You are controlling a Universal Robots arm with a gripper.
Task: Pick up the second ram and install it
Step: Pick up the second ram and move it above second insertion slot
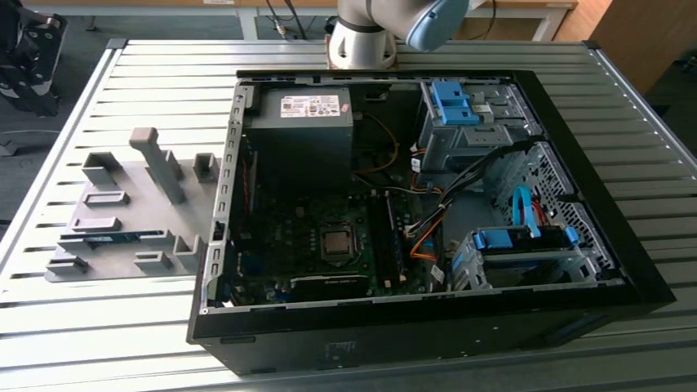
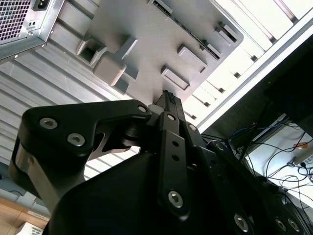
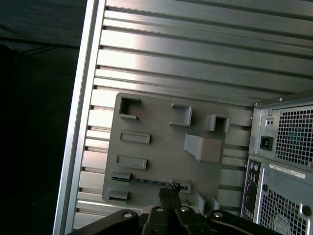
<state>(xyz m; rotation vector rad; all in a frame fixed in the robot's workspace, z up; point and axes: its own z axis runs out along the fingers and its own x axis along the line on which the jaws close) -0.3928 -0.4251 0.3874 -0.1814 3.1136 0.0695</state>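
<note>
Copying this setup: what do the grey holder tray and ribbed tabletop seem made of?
The grey holder tray looks like matte plastic, perhaps printed: uniform dull grey, blocky posts. The ribbed tabletop looks like bare metal, likely aluminium: slats with bright glare.

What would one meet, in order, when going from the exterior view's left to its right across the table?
Gray fixture plate holding the second ram → power supply inside the open computer case → blue drive carrier.
</note>
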